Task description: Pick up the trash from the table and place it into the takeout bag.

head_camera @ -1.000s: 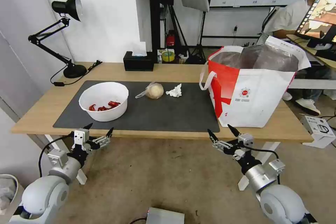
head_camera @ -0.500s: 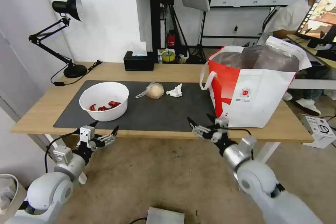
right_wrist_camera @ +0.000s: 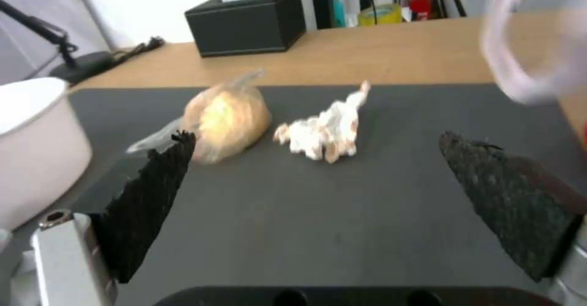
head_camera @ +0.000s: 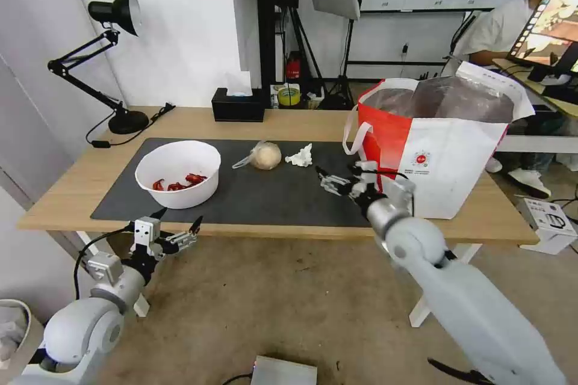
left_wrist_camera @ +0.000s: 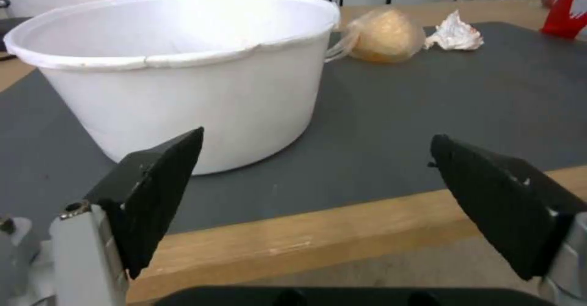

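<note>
- Head view shows you the left gripper (head_camera: 174, 224) low at the table (head_camera: 60, 192) front edge, near the bowl (head_camera: 177, 173), claws spread and holding nothing.
- You see the wrapped ball (head_camera: 265, 156) and tissue (head_camera: 300, 156) on the mat (head_camera: 271, 192).
- Your right gripper (head_camera: 337, 177) hangs over the mat beside the bag (head_camera: 439, 156), claws spread, empty.

Mat (head_camera: 271, 192) on surface (head_camera: 72, 186). On mat, left to right: bowl (head_camera: 178, 173), wrapped ball (head_camera: 265, 156), tissue (head_camera: 300, 157). Takeout bag (head_camera: 439, 150) at right end. Tissue box (head_camera: 238, 105) behind mat. Lamp (head_camera: 111, 54) back left.
</note>
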Controlling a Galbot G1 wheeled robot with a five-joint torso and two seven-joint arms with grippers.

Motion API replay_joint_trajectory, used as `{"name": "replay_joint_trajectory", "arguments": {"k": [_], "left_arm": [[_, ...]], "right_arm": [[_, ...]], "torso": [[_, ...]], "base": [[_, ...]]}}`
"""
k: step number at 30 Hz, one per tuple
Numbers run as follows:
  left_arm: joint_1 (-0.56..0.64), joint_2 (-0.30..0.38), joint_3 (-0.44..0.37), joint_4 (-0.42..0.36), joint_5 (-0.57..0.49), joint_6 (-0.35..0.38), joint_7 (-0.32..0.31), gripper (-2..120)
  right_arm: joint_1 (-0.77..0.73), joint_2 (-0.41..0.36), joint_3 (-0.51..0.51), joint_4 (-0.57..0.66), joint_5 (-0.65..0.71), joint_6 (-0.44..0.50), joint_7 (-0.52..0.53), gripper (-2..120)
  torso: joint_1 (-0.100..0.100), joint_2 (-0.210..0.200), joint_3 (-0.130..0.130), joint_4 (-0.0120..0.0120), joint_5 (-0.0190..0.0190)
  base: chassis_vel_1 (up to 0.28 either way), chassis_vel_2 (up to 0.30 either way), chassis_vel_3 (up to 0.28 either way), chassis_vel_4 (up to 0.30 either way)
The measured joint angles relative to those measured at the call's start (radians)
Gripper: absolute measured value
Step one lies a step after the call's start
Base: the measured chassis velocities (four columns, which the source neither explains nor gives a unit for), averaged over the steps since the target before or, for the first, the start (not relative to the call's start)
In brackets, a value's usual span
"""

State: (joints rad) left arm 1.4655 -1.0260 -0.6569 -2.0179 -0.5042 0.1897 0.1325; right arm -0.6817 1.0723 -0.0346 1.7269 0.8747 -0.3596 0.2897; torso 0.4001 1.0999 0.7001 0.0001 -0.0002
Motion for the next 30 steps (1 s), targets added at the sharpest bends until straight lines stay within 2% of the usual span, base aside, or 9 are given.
{"name": "replay_joint_trajectory", "arguments": {"k": [6, 13, 17, 22, 30], "left_arm": [[0.002, -0.008, 0.000, -0.001, 0.003, 0.000, 0.000, 100], [0.003, -0.010, 0.001, 0.005, 0.003, 0.000, -0.002, 100], [0.003, -0.009, 0.001, 0.007, 0.003, 0.000, -0.002, 100], [0.002, -0.012, 0.005, 0.009, 0.003, 0.000, -0.001, 100], [-0.002, -0.012, 0.006, 0.012, 0.003, -0.004, -0.001, 100]], "right_arm": [[0.130, 0.065, -0.084, -0.109, -0.028, -0.047, 0.091, 100], [0.286, 0.159, -0.149, -0.283, 0.004, -0.155, 0.221, 100], [0.330, 0.186, -0.167, -0.354, 0.013, -0.170, 0.236, 100], [0.409, 0.250, -0.182, -0.504, 0.034, -0.187, 0.230, 100], [0.473, 0.313, -0.194, -0.626, 0.043, -0.201, 0.212, 100]], "torso": [[0.000, 0.000, 0.000, 0.0000, 0.0000], [0.000, 0.000, 0.000, 0.0000, 0.0000], [0.000, 0.000, 0.000, 0.0000, 0.0000], [0.000, 0.000, 0.000, -0.0001, 0.0001], [0.000, 0.000, 0.000, 0.0001, 0.0001]], "base": [[0.000, 0.000, 0.000, 0.000], [0.000, 0.000, 0.000, 0.000], [0.000, 0.000, 0.000, 0.000], [0.000, 0.000, 0.000, 0.000], [0.000, 0.000, 0.000, 0.000]]}}
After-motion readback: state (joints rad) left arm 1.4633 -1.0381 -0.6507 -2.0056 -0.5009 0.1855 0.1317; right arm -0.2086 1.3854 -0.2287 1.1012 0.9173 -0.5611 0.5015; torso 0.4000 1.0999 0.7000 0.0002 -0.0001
